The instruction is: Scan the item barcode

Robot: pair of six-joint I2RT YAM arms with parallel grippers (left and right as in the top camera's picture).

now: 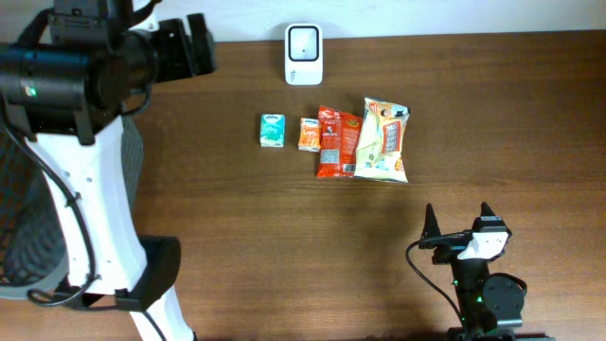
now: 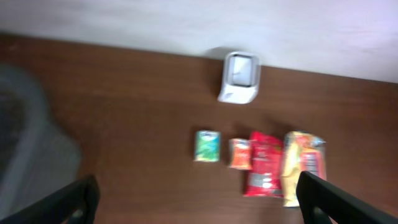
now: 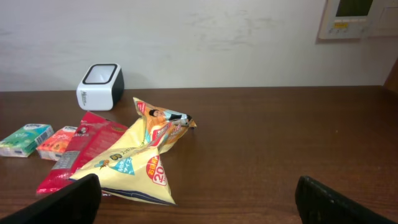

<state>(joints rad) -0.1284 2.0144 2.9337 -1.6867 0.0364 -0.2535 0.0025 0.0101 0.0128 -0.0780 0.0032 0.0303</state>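
A: What surface and background are seen?

B: A dark brown wooden desk [image 1: 237, 237] is seen, backed by a pale wall [image 3: 199, 37]. A wall panel [image 3: 351, 15] is mounted at the 1 o'clock corner of the right wrist view.

A: How are the grippers found?

B: The left gripper [image 1: 194, 45] is held high over the desk's 10 o'clock corner, its jaws spread wide with nothing between them. The right gripper [image 1: 458, 216] is stood near 5 o'clock, likewise spread and empty. In the left wrist view the dark fingers [image 2: 74, 202] are seen at the bottom corners, with the lower ends of a red packet and a yellow bag between them.

A: Where are the items placed?

B: Four items are laid in a row at the middle of the desk, well apart from both grippers. From the right gripper the row is found toward 11 o'clock. Nearest to it a yellow snack bag [image 1: 383, 140] is laid, touching a red packet [image 1: 336, 142] on its 9 o'clock side. An orange pack [image 1: 309, 134] is set just beside the packet, and a green pack [image 1: 273, 130] is set a little apart at the 9 o'clock end.

A: And the scanner?

B: A white barcode scanner [image 1: 303, 54] is stood at 12 o'clock by the far edge, apart from the row. A dark mesh bin [image 1: 14, 237] is glimpsed at the 9 o'clock edge, beside the white left arm [image 1: 95, 208].
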